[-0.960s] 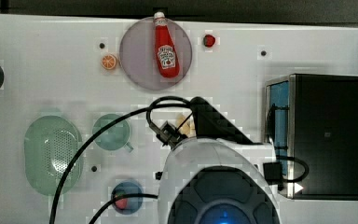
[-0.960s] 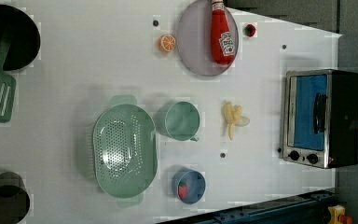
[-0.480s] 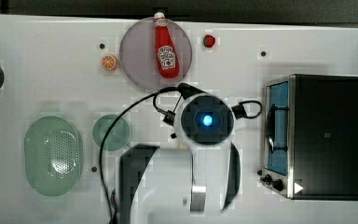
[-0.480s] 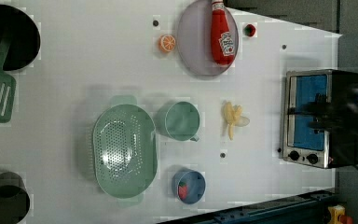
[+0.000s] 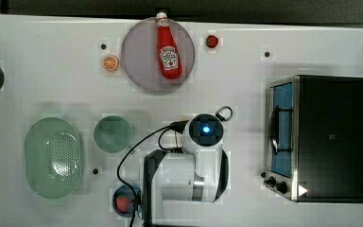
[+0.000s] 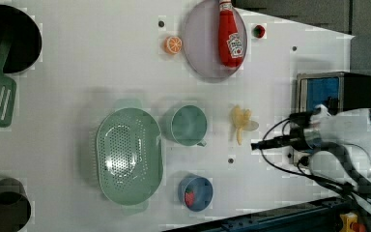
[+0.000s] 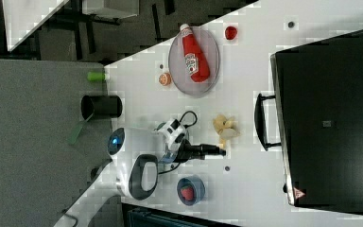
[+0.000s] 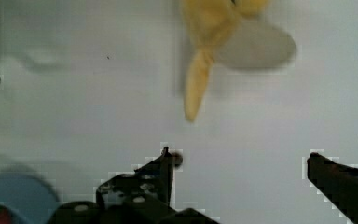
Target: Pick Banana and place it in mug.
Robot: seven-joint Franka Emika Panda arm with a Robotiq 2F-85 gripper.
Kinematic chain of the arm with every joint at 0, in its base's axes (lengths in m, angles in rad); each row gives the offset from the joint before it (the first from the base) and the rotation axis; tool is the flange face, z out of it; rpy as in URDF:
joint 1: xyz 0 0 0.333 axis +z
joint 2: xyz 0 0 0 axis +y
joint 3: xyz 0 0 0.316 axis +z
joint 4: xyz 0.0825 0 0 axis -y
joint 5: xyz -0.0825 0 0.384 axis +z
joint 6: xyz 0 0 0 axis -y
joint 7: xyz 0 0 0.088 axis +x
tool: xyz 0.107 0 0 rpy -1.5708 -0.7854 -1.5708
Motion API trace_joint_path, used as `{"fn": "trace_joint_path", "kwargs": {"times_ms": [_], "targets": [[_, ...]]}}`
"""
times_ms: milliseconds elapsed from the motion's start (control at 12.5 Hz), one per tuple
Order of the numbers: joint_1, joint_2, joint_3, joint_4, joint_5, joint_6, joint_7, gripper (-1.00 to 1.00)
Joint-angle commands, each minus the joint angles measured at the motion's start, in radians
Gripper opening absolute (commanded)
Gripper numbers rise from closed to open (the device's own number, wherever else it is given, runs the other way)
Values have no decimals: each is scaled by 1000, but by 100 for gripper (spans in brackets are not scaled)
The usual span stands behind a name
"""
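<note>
Arm reaches in from the top view's bottom edge, white links folded, wrist over mid-desk (image 5: 312, 42). Hand (image 8: 240, 161) points down at the surface, empty. Wrist view: both black fingers (image 8: 156, 175) spread wide apart, nothing between them. Left view: hand (image 6: 258, 144) sticks out toward the left view's left, black cables looping off the wrist.

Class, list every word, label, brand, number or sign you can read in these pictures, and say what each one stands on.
No text can be read with certainty.
Ketchup bottle: a white label with dark print on its red body, too blurred to read.
Toaster oven: a small mark on its black top, too small to read.
Toaster oven's corner: a red triangular warning sign, its symbol not readable.
</note>
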Motion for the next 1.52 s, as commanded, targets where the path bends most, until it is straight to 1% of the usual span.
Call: {"fn": "trace_joint_path", "kwargs": {"times_ms": [80, 400, 480, 640, 720, 800, 880, 960, 1120, 1280, 1360, 1520], "targets": [[-4, 91, 20, 46, -9, 205, -261, 100], [-5, 214, 26, 46, -9, 381, -261, 100], [-5, 224, 25, 45, -9, 398, -261, 93], [-5, 233, 27, 39, -9, 399, -261, 45], [-5, 232, 25, 39, -9, 399, -261, 15], [-6, 232, 23, 37, -9, 399, -261, -5], [-7, 229, 22, 37, -9, 398, -260, -30], [-7, 225, 20, 36, -9, 398, -260, -36], [-8, 214, 11, 38, -9, 396, -258, -36], [-8, 149, 0, 38, -9, 375, -253, -36], [-8, 96, -5, 39, -9, 323, -253, -36], [-8, -30, -6, 54, -9, 133, -249, -36]]}}
